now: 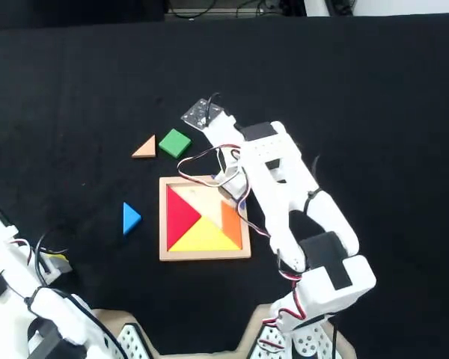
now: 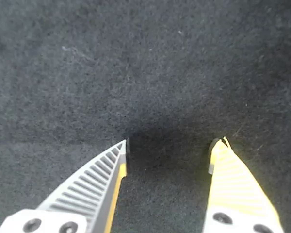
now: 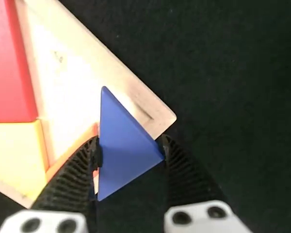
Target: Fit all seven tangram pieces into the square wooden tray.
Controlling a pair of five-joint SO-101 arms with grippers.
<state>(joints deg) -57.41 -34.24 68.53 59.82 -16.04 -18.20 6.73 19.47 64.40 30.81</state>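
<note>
A: Where is the square wooden tray (image 1: 204,256) being seen?

B: It is being seen lying flat on the black cloth (image 1: 374,90), near the middle of the high view. Three pieces are being carried in it: a red triangle (image 1: 181,213) on its left side, a yellow triangle (image 1: 206,238) along its near edge, and an orange piece (image 1: 230,218) on its right side, partly being hidden by the right arm (image 1: 284,202).

A: What is being held by the right gripper (image 3: 128,145)?

B: A dark blue triangle (image 3: 123,141) is being clamped between its two black fingers (image 3: 72,174), one on each side. The piece is being held over a corner of the tray, overlapping the rim. Whether the wood is being touched cannot be told.

A: And the left gripper (image 2: 172,145)?

B: Its fingers are being held apart over bare cloth, with nothing between them. The left arm (image 1: 15,292) is being seen at the near left corner, well apart from the tray.

A: Which pieces are being seen outside the tray?

B: A light blue triangle (image 1: 131,218) is lying just left of the tray. A green square (image 1: 174,143) and a tan triangle (image 1: 144,147) are lying side by side beyond its far left corner.
</note>
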